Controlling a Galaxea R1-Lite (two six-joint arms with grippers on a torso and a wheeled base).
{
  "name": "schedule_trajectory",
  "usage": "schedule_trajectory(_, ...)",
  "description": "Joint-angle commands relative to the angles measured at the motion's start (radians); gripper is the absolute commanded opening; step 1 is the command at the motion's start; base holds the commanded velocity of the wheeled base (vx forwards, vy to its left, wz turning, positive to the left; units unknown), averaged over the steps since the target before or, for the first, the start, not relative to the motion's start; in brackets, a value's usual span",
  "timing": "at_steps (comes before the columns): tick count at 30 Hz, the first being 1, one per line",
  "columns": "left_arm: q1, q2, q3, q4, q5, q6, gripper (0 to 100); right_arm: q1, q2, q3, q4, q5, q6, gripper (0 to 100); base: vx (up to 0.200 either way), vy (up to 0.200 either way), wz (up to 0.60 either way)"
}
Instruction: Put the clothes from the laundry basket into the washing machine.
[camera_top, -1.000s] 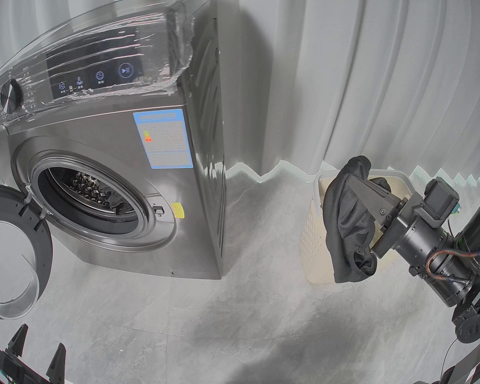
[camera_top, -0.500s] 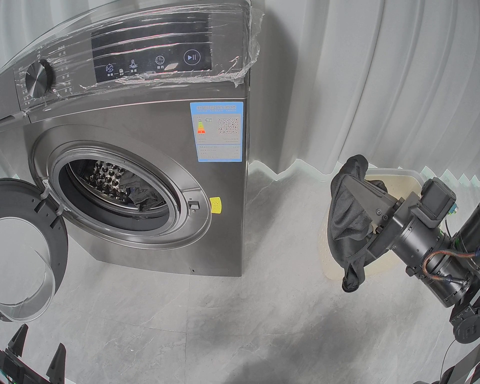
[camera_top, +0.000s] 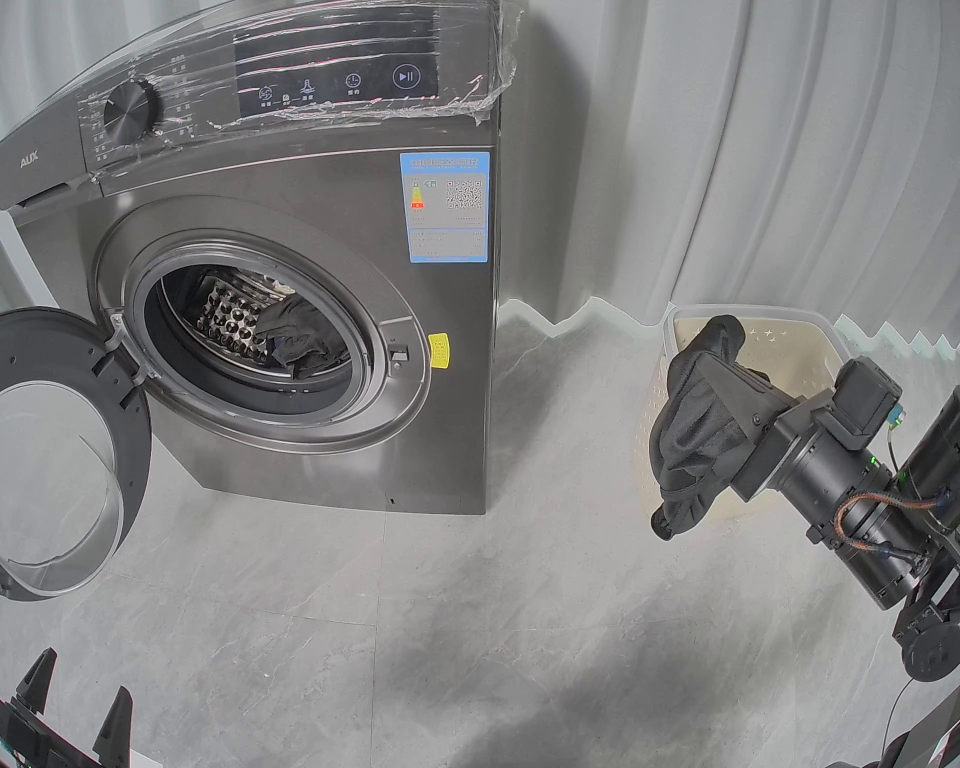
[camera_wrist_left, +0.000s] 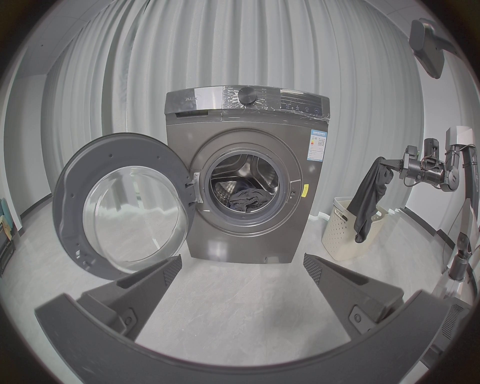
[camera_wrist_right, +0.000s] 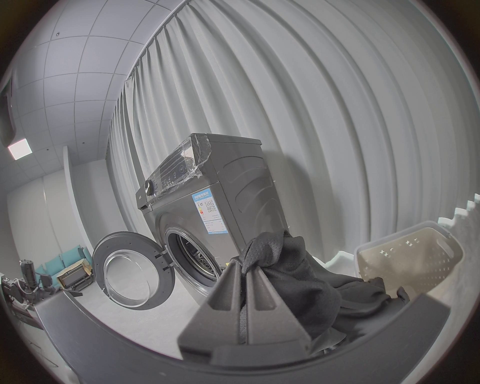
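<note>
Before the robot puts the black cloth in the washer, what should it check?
1. Washer door open: ok.
2. Right gripper shut on cloth: ok.
3. Room in drum, one dark piece lying low in it: ok.
4. Floor between basket and washer bare: ok.
5. Left gripper open, low, off the path: ok.
6. Cloth's lower end free of the basket: cannot tell.
</note>
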Motion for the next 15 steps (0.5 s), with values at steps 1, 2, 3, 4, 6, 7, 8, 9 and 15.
schedule_trajectory(1, 0.0, -0.015, 0.012, 0.002, 0.001, -0.001, 100, -0.015, 0.015, -0.001, 0.002, -0.001, 0.001, 0, 0.0, 0.0, 0.0)
schedule_trajectory(2, 0.0, -0.015, 0.012, 0.0, 0.001, -0.001, 100, -0.016, 0.015, -0.001, 0.002, -0.003, 0.001, 0, 0.0, 0.0, 0.0)
schedule_trajectory(3, 0.0, -0.015, 0.012, 0.0, 0.001, -0.001, 100, -0.018, 0.015, -0.001, 0.002, -0.003, 0.001, 0, 0.0, 0.2, 0.0)
schedule_trajectory(4, 0.0, -0.015, 0.012, 0.0, 0.001, -0.001, 100, -0.018, 0.015, -0.001, 0.002, -0.003, 0.001, 0, 0.0, 0.2, 0.0)
schedule_trajectory(6, 0.0, -0.015, 0.012, 0.002, -0.001, -0.001, 100, -0.018, 0.015, -0.009, -0.003, -0.003, 0.003, 0, 0.0, 0.2, 0.0)
schedule_trajectory(7, 0.0, -0.015, 0.012, 0.0, -0.001, -0.001, 100, -0.018, 0.015, -0.015, -0.003, -0.003, 0.005, 0, 0.0, 0.2, 0.0)
schedule_trajectory(8, 0.0, -0.015, 0.012, 0.0, 0.001, -0.001, 100, -0.016, 0.015, -0.018, -0.003, -0.001, 0.005, 0, 0.0, 0.2, 0.0)
schedule_trajectory(9, 0.0, -0.015, 0.012, 0.0, 0.001, -0.001, 100, -0.016, 0.015, -0.018, -0.004, -0.001, 0.005, 0, 0.0, 0.2, 0.0)
schedule_trajectory(15, 0.0, -0.015, 0.012, 0.0, 0.001, -0.001, 100, -0.01, 0.015, -0.016, -0.004, 0.0, 0.006, 0, 0.0, 0.2, 0.0)
